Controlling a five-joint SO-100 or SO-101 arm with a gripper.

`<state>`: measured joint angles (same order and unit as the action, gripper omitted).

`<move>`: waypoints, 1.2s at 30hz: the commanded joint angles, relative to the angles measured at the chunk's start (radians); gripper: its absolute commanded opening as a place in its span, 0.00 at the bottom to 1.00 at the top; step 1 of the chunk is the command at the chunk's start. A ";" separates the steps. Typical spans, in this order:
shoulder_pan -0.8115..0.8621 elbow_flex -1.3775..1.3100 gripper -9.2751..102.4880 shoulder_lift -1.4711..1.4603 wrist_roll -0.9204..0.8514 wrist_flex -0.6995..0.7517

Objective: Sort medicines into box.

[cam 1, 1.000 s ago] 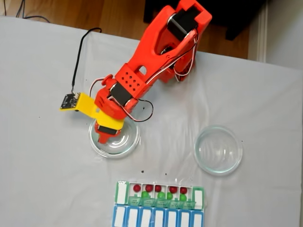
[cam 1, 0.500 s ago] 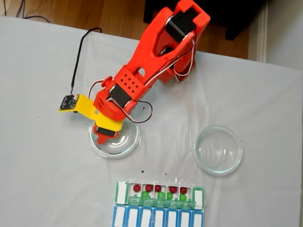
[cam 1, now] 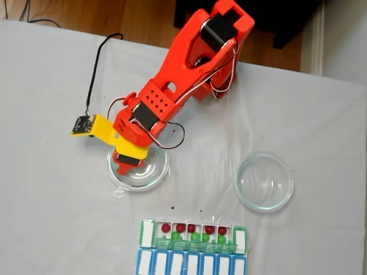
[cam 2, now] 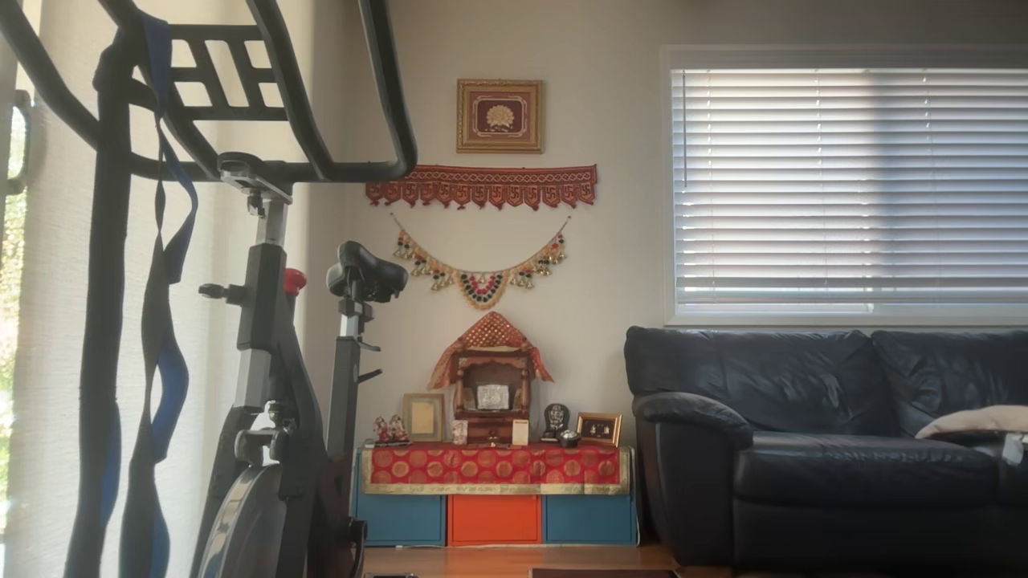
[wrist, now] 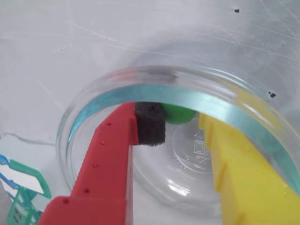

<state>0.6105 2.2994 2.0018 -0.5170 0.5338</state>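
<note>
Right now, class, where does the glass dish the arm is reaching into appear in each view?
Wrist view: the glass dish rings the tool, rim arcing across the middle.
Fixed view: left of centre, under the tool.
Other view: a living room, no table.
Shared landmark: the green-lidded pill organiser.

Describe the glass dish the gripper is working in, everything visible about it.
The glass dish is round, shallow and clear, with a low upright wall whose rim looks blue-green in the wrist view. It sits upright on the white tablecloth, up and left of the pill organiser in the fixed view. The gripper reaches inside it, jaws apart, with one green ball lying between them at the far wall. Faint embossed marks show on its base.
</note>
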 commanded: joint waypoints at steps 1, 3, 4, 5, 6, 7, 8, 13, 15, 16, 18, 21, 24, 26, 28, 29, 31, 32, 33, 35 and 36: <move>0.009 -0.017 0.21 0.012 -0.008 -0.037; 0.009 -0.017 0.21 0.012 -0.008 -0.038; 0.009 -0.017 0.21 0.011 -0.009 -0.038; 0.009 -0.015 0.21 0.011 -0.009 -0.040; 0.009 -0.012 0.20 0.011 -0.012 -0.043; 0.009 -0.009 0.19 0.012 -0.014 -0.044; 0.009 -0.006 0.18 0.014 -0.014 -0.048; 0.009 0.003 0.11 0.020 -0.015 -0.060; 0.009 0.006 0.10 0.021 -0.015 -0.064; 0.009 0.006 0.10 0.021 -0.015 -0.064; 0.009 0.009 0.10 0.025 -0.015 -0.067; 0.009 0.009 0.10 0.026 -0.015 -0.067; 0.009 0.012 0.10 0.028 -0.017 -0.069; 0.008 0.017 0.10 0.031 -0.020 -0.069; 0.005 0.021 0.10 0.038 -0.021 -0.064; 0.002 0.028 0.10 0.046 -0.021 -0.061; -0.005 0.034 0.10 0.074 -0.020 -0.041; -0.006 0.032 0.10 0.092 -0.018 -0.023; -0.008 0.032 0.10 0.120 -0.015 -0.003; -0.011 0.035 0.10 0.184 -0.011 0.046; -0.014 0.037 0.10 0.221 -0.008 0.072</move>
<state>0.6090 2.3485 2.0801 -0.5323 0.5630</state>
